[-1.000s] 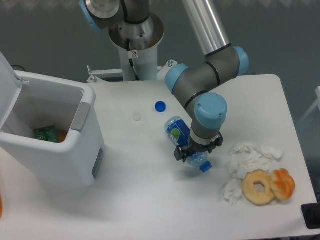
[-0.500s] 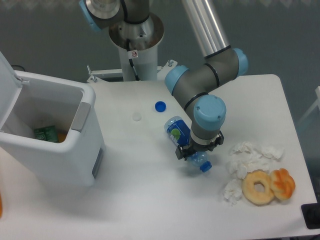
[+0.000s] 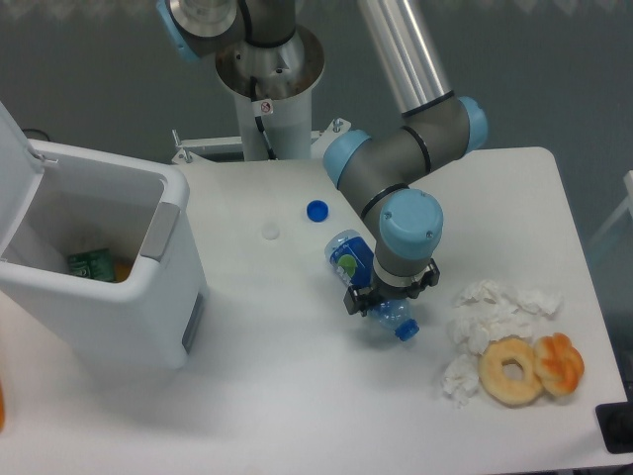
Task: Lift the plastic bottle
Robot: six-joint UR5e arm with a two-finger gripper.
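Note:
The plastic bottle (image 3: 353, 259) is clear with a blue label and a green-white round mark. It is tilted, its blue neck ring (image 3: 406, 331) pointing to the lower right. My gripper (image 3: 384, 301) comes down from above and is shut on the bottle's upper half, near the neck. The arm's wrist hides the fingers' inner faces and part of the bottle. The bottle's base end sticks out to the upper left of the gripper.
A small loose blue cap (image 3: 316, 210) lies on the white table behind the bottle. An open white bin (image 3: 148, 297) stands at the left. Crumpled tissues (image 3: 493, 307), a doughnut (image 3: 512, 370) and an orange pastry (image 3: 560, 362) lie at the right.
The gripper with the bottle has hardly moved. Nothing else moved.

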